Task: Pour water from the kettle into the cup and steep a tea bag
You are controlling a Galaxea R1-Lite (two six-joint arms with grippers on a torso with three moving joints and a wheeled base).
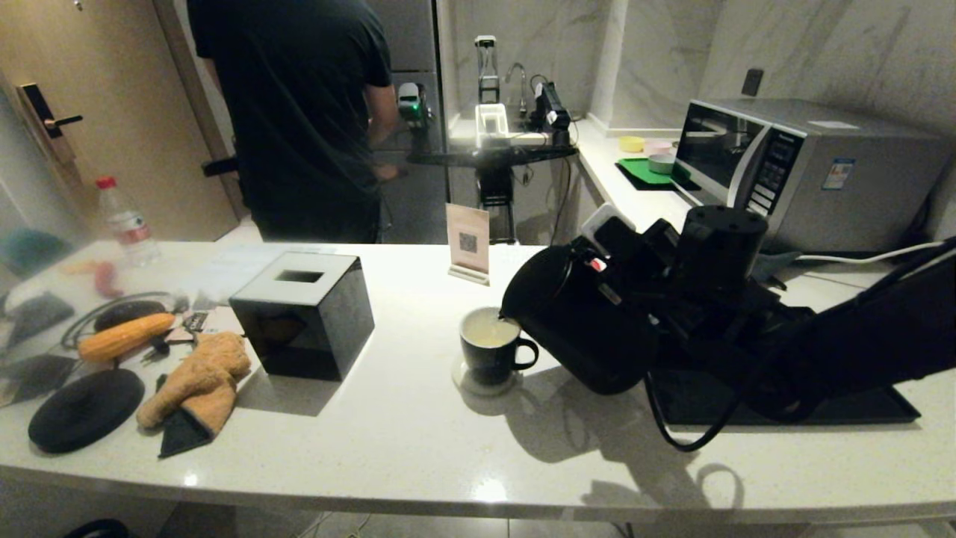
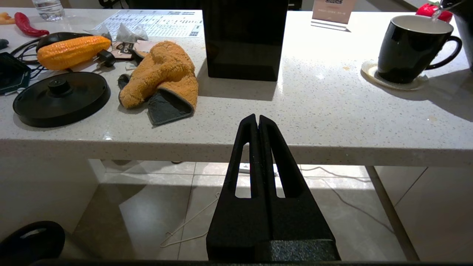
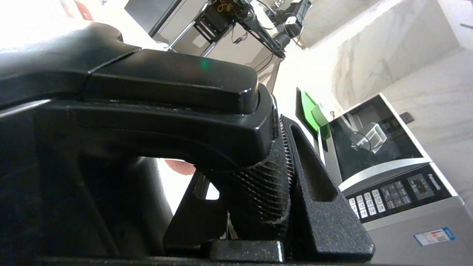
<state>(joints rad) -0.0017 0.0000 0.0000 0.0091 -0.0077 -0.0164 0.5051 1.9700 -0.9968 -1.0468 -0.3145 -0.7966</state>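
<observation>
The right gripper (image 3: 255,184) clamps the kettle (image 1: 579,321) handle between its jaws, spout tipped over the cup (image 1: 493,347) at nine o'clock. The left gripper (image 2: 257,122) hangs pressed shut, empty, below the counter (image 2: 332,111) edge

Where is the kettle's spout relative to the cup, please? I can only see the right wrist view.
Observer: The kettle, held by its handle in the right gripper, is tilted with its spout just over the rim of the cup.
Operator: Thank you. Is any water reaching the cup?
Observer: Yes. The left wrist view shows a thin stream of water falling at the rim, and the head view shows pale liquid inside.
Operator: And where is the left gripper?
Observer: The left gripper is shut and parked in front of the counter edge, away from the cup.
</observation>
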